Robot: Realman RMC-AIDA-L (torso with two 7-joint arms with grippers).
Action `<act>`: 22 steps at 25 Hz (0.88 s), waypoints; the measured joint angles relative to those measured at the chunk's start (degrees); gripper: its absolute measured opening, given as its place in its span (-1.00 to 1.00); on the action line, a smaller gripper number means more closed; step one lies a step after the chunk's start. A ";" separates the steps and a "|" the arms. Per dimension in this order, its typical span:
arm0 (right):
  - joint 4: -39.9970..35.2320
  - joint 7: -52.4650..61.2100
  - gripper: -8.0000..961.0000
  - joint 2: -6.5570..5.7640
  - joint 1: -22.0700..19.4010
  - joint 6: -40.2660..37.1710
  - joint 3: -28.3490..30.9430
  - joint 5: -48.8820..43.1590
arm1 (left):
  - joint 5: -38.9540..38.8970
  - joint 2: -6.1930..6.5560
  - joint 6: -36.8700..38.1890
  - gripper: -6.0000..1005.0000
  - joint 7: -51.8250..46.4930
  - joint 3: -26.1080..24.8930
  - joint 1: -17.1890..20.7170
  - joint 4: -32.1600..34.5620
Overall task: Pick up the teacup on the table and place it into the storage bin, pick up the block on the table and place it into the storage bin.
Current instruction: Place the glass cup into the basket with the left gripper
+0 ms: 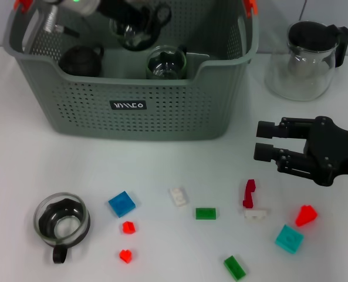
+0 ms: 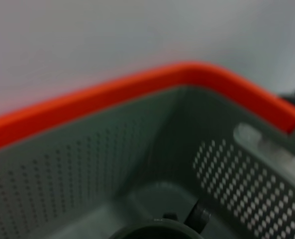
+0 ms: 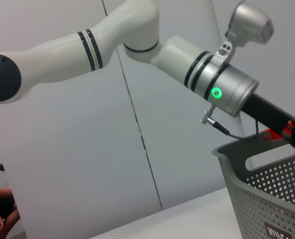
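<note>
The grey-green storage bin (image 1: 132,106) stands on the white worktop (image 1: 179,247). The left tool (image 1: 139,26) reaches down inside it, holding a glass teacup (image 1: 132,36) over its floor, apparently to set it down; its grip itself is hidden. The right tool (image 1: 264,142) hovers open beside the bin, above scattered blocks; nearest below it lies a dark red block (image 1: 249,194). Another teacup (image 1: 61,222) sits far off.

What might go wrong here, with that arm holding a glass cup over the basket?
The left gripper holds a glass teacup inside the storage bin, just above another glass cup and a dark teapot; released carelessly, glass may knock glass. The right gripper hovers over small scattered blocks, which it might nudge aside.
</note>
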 joint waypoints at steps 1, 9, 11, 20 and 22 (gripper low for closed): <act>0.00 0.06 0.04 0.00 0.01 0.00 0.00 0.00 | 1.27 -0.35 -0.20 -0.91 -0.01 0.25 -0.58 -0.59; 0.00 0.16 0.04 -0.02 0.13 -0.01 -0.10 0.01 | 6.55 -2.34 -1.23 -0.91 0.03 0.83 -3.12 -3.40; 0.00 0.22 0.04 -0.02 0.12 -0.01 -0.12 0.02 | 6.59 -2.59 -1.37 -0.91 0.15 0.88 -3.13 -3.51; 0.00 0.26 0.04 0.13 0.15 -0.01 -0.01 0.02 | 7.63 -2.82 -2.46 -0.86 -0.45 0.97 -3.30 -4.47; 0.00 0.26 0.04 0.14 0.16 -0.18 0.08 0.02 | 8.29 -2.86 -2.98 -0.84 -1.08 0.97 -3.50 -4.80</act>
